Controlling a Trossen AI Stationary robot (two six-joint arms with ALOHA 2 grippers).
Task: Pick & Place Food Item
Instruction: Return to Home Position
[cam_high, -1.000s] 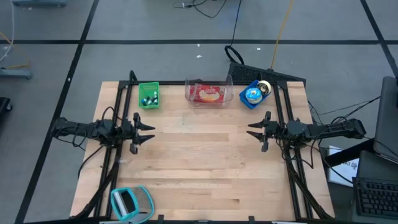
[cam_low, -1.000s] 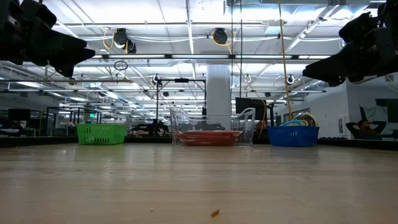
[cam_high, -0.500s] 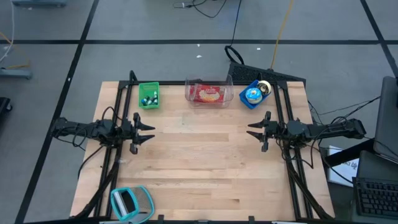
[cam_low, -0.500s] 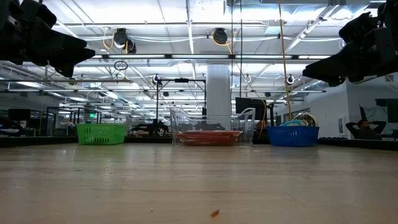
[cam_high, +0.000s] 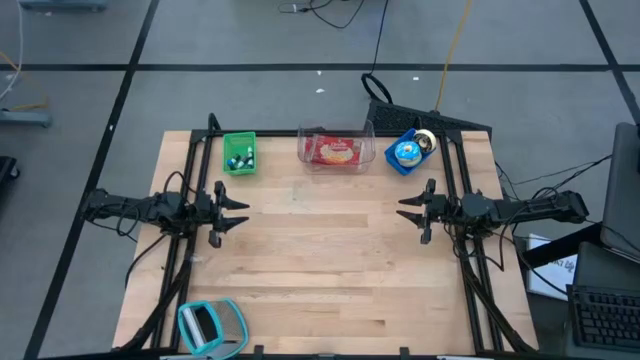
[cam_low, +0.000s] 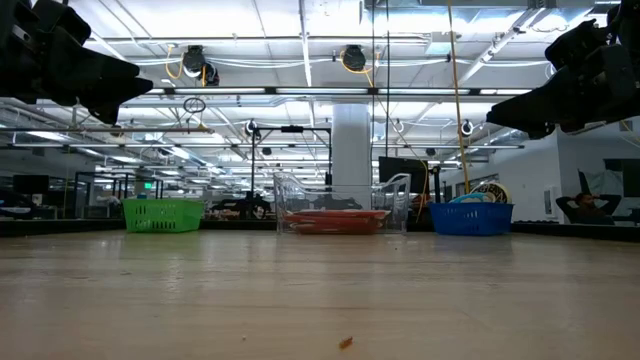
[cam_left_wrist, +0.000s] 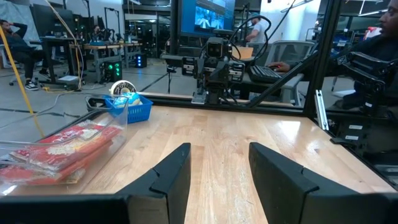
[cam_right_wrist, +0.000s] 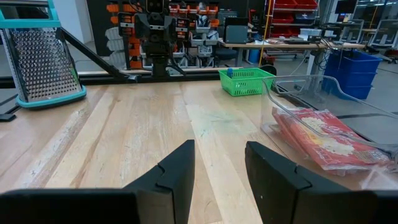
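Observation:
A red food packet lies in a clear plastic bin at the table's far edge; it also shows in the left wrist view and the right wrist view. My left gripper hovers open above the table's left side, pointing level toward the middle. My right gripper hovers open above the right side, facing it. Both hold nothing.
A green basket with small items stands at the far left, a blue basket with a round item at the far right. A teal-framed grater lies at the near left corner. Bare wood lies between the arms.

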